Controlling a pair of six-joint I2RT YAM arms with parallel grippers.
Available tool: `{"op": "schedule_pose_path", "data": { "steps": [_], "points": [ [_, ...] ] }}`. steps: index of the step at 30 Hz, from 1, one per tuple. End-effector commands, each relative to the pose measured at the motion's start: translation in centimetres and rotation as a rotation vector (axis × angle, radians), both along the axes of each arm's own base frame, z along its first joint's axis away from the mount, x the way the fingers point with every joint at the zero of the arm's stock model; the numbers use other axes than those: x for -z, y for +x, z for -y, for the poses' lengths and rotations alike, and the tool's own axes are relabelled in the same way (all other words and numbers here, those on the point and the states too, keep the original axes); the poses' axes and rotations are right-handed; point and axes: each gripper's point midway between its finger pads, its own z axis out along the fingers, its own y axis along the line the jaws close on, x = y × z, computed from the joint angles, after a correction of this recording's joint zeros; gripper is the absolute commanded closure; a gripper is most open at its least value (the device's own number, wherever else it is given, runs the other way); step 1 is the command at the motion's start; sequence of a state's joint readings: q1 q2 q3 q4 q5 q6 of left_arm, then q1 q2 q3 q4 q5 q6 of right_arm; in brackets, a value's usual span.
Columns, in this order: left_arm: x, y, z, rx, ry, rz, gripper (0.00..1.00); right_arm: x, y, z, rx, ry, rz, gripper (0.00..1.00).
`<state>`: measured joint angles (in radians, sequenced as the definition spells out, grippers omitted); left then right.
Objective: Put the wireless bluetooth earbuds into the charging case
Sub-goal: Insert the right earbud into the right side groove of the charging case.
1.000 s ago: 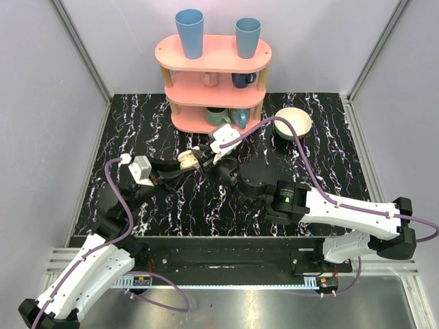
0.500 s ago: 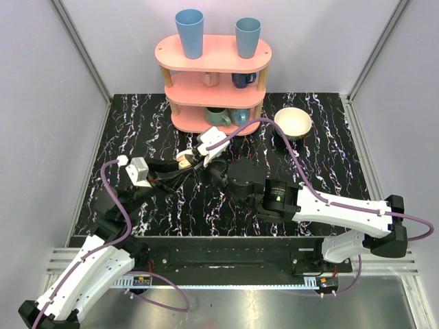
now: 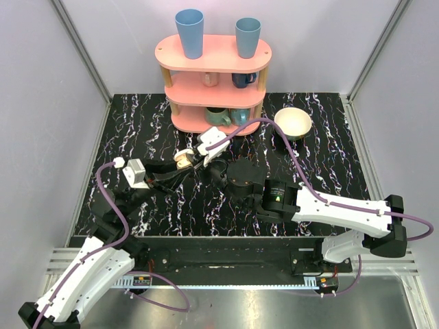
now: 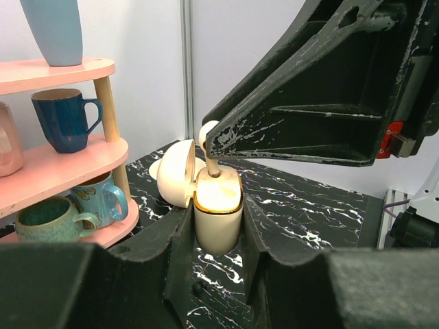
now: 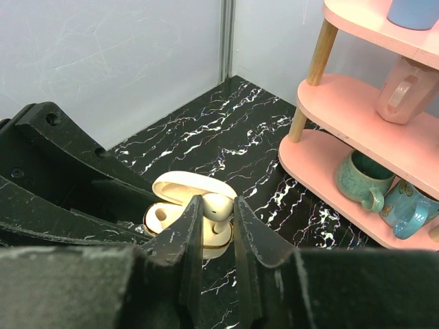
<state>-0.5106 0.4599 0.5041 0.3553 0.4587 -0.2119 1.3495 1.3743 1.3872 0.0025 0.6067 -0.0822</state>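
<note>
My left gripper (image 3: 177, 164) (image 4: 218, 229) is shut on the charging case (image 4: 218, 219), a small cream case with a gold rim. It holds the case upright well above the black marbled table with the lid (image 4: 176, 171) hinged open. My right gripper (image 3: 197, 155) (image 5: 218, 207) is shut on one off-white earbud (image 5: 219, 203) (image 4: 206, 130). The earbud's stem points down into the case's right hollow. In the right wrist view the case (image 5: 164, 218) shows an empty left hollow. The second earbud is not in view.
A pink three-tier shelf (image 3: 214, 96) stands at the back, close behind the grippers. It holds mugs (image 4: 63, 116) and has two blue cups (image 3: 189, 33) on top. A cream bowl (image 3: 293, 122) sits at the back right. Purple cables loop over both arms.
My right gripper moved left with the earbud until it sat over the open case. My left gripper and the case shifted slightly left. Almost nothing moved in the last half second.
</note>
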Motion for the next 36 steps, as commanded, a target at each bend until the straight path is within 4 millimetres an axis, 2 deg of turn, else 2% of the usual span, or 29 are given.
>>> {"op": "schedule_pose_path", "data": {
  "steps": [1, 9, 10, 26, 30, 31, 34, 35, 36],
  "points": [
    [-2.1, -0.3, -0.5, -0.013, -0.051, 0.05, 1.0, -0.7, 0.1, 0.7, 0.029, -0.003, 0.027, 1.0],
    [-2.8, -0.1, -0.6, -0.028, -0.065, 0.069, 1.0, -0.8, -0.2, 0.0, -0.008, -0.01, 0.032, 1.0],
    [-2.8, -0.1, -0.7, -0.03, -0.068, 0.068, 1.0, -0.2, -0.3, 0.0, -0.015, -0.036, 0.024, 1.0],
    [-3.5, 0.1, -0.9, -0.042, -0.099, 0.072, 1.0, 1.3, -0.7, -0.4, -0.04, -0.084, 0.002, 1.0],
    [-3.4, 0.2, -0.9, -0.044, -0.096, 0.069, 1.0, 1.3, -0.5, -0.3, -0.031, -0.082, 0.0, 0.84],
    [-3.2, 0.2, -0.9, -0.046, -0.094, 0.066, 1.0, 1.2, -0.5, -0.2, -0.028, -0.079, 0.001, 0.75],
    [-2.9, 0.3, -0.8, -0.045, -0.09, 0.057, 1.0, 0.5, -0.6, 0.2, -0.021, -0.049, -0.003, 0.68],
    [-2.8, 0.3, -0.8, -0.044, -0.088, 0.055, 1.0, 0.1, -0.6, 0.3, -0.021, -0.037, 0.0, 0.59],
    [-2.5, 0.4, -0.8, -0.046, -0.085, 0.05, 1.0, 0.0, -0.6, 0.4, -0.02, -0.026, -0.004, 0.55]
  ]
}}
